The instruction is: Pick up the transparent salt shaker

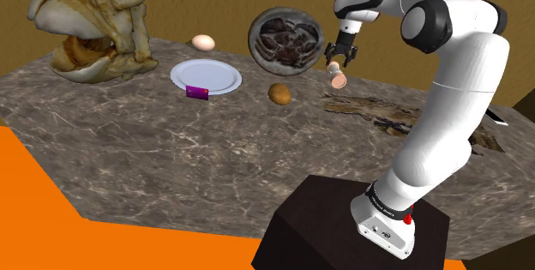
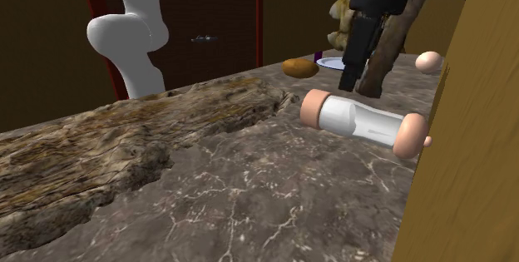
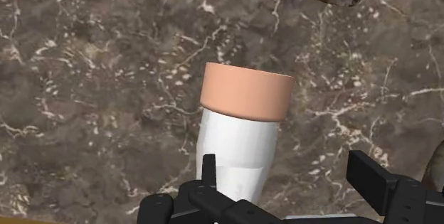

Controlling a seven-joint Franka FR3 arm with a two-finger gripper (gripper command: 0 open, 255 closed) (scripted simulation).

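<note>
Salt shaker point(image 2: 358, 121) lies on the veined brown stone table point(image 2: 249, 202); hand point(image 3: 286, 167) open over it.

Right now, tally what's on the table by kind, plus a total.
Shaker: 1
Plate: 1
Egg: 1
Purple block: 1
Brown lump: 1
Dark round dish: 1
Big shell: 1
Bark slab: 1
Dark flat thing: 1
Total: 9 that I can make out

Your salt shaker point(image 2: 362, 121): white body, peach caps both ends, on its side on dark marbled top point(image 2: 249, 202), nr rough bark-like slab point(image 2: 125, 144).
</note>
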